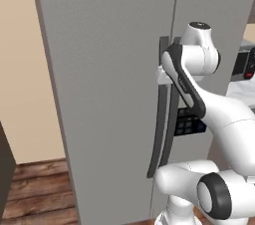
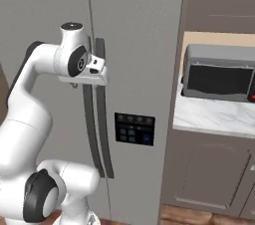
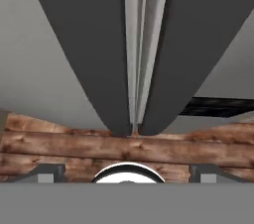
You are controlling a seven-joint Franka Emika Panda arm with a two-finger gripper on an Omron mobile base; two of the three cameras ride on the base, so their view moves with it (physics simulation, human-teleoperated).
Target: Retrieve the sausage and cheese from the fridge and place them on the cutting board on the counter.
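The fridge [image 1: 109,69] stands shut, both grey doors flush, its two long dark curved handles [image 2: 97,109] hanging side by side along the centre seam, so the sausage and cheese, presumably on the shelves behind, cannot be seen, and the cutting board is not in sight either. The main risk from here, as I judge it, is a bad bite on the handles: they sit so close together that jaws closing at the seam could catch both at once, or pinch the gap between them, and a pull would then work against both doors, or slip off the curved surface altogether. Pulling straight back instead of along the door's swing could also strain the arm or drag the fingers off. The gripper [image 2: 94,77] sits at the upper end of the handles, pressed close to the door front; the hand view looks down the two handles [image 3: 134,49] toward the wooden floor [image 3: 124,148], with the fingertips [image 3: 47,172] standing far apart at the bottom corners. The jaws are spread wide and hold nothing; whether a finger touches a handle I cannot tell. To the right, a microwave [image 2: 219,77] rests on the counter [image 2: 209,114].
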